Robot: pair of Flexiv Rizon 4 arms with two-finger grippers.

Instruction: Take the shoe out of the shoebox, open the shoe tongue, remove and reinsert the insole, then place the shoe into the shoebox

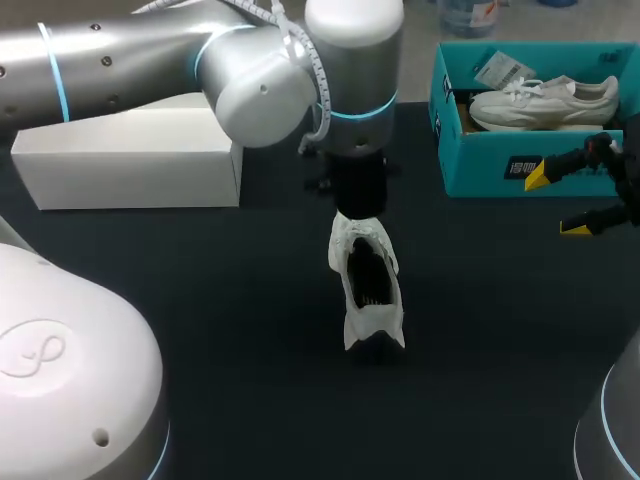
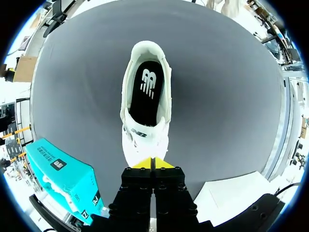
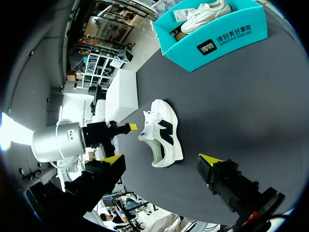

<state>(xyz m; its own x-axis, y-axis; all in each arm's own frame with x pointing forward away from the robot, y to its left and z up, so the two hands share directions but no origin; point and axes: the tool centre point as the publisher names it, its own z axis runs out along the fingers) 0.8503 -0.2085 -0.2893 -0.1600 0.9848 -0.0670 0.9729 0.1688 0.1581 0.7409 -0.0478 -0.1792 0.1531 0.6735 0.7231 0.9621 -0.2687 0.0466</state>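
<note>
White and upright on its sole, the shoe (image 1: 368, 285) sat near the middle of the black bench (image 1: 200, 300), heel toward the near edge, with the dark insole (image 2: 147, 94) seated inside it. At its far end the left jaws, hanging from the left arm (image 1: 260, 90), were pressed together above the tongue and laces, with a gap between; they had not caught any of that material. If they later caught only a lace or a fold of tongue, a pull would likely have dragged or tipped the whole shoe rather than opened it, since nothing pinned the shoe down. To the right, the right jaws stood spread and empty, their yellow tips (image 1: 536, 176) just in front of the teal shoebox (image 1: 480, 165) at the far right; a careless swing could have nudged its near wall. A second shoe (image 1: 545, 98) lay in that box, so the return might have jammed against it. At the far left, the white box (image 1: 130, 160) stood well apart from the shoe.
</note>
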